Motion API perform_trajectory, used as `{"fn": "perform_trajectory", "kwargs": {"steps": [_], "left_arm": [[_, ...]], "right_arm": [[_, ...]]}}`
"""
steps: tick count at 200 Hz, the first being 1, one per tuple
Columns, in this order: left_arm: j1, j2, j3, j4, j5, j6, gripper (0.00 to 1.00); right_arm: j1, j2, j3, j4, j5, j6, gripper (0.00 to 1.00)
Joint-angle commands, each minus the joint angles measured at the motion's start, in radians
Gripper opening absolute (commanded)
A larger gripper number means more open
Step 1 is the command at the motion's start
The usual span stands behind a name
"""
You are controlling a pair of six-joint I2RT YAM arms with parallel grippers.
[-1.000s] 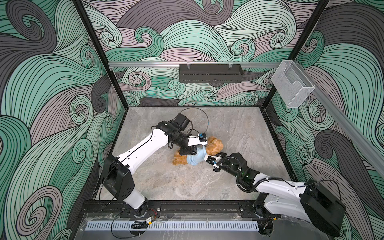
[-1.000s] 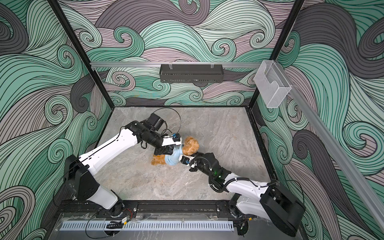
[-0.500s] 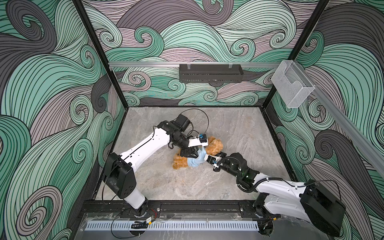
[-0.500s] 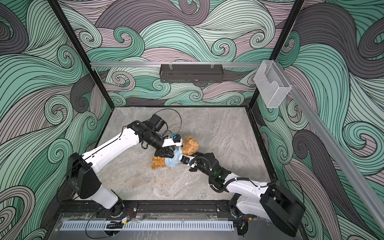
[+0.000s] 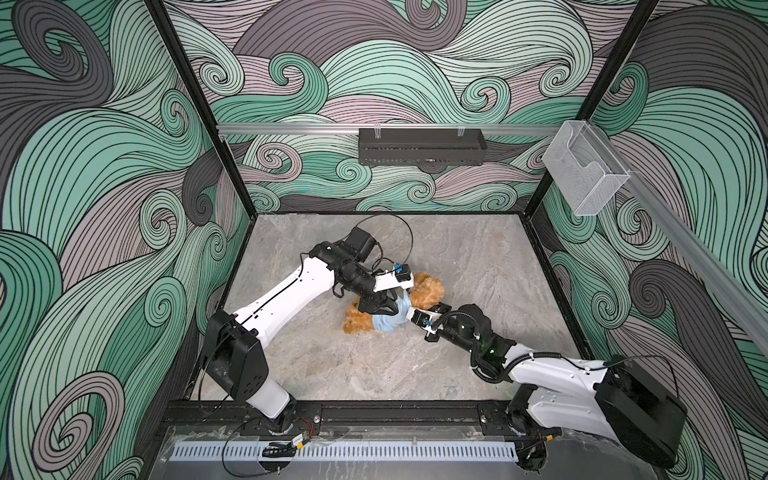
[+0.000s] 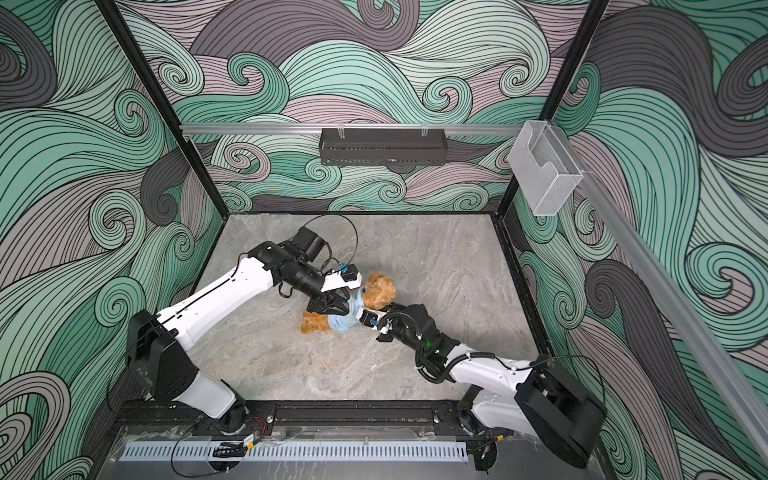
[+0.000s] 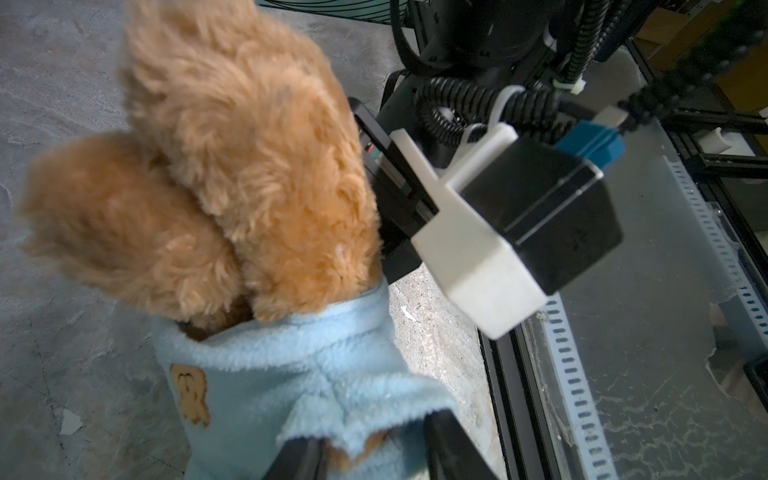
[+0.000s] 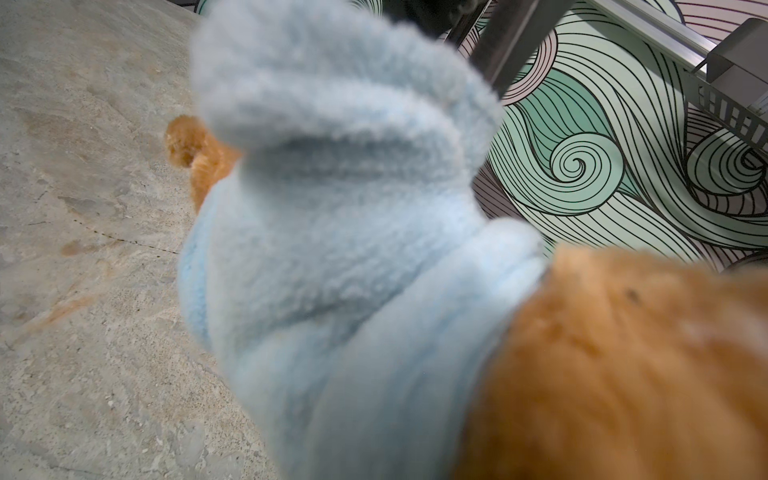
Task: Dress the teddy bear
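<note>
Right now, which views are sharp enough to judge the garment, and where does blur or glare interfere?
Right wrist view: light-blue garment soft, teddy bear fur badly blurred, too close. Left wrist view: both fairly sharp; bright glare on the tabletop beside the garment. Both top views: evenly lit, sharp, but bear small.

The teddy bear (image 5: pixel 429 290), shaggy golden-brown plush, lies near the middle of the table (image 5: pixel 478 249). A light-blue fleece garment (image 5: pixel 386 323) wraps its torso, leaving head and legs bare.

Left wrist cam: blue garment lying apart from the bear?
No, the blue garment wraps the teddy bear, whose furry limbs stick out of it.
</note>
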Motion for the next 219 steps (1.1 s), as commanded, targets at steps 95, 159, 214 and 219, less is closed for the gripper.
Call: {"fn": "perform_trajectory", "kwargs": {"steps": [95,159,214,219], "left_arm": [[-0.048,0.03,-0.135,0.274,-0.143,-0.171,0.41],[-0.06,0.055,-0.141,0.335,-0.213,-0.28,0.14],[0.004,-0.133,-0.259,0.58,-0.122,-0.498,0.0],[0.01,-0.174,-0.27,0.604,-0.11,-0.518,0.0]], "right_arm": [[0.002,0.047,0.108,0.283,-0.037,0.396,0.13],[0.008,0.085,0.122,0.396,-0.003,0.458,0.13],[-0.016,0.059,-0.001,0.386,0.117,0.421,0.07],[-0.017,0.059,-0.008,0.386,0.129,0.425,0.06]]}}
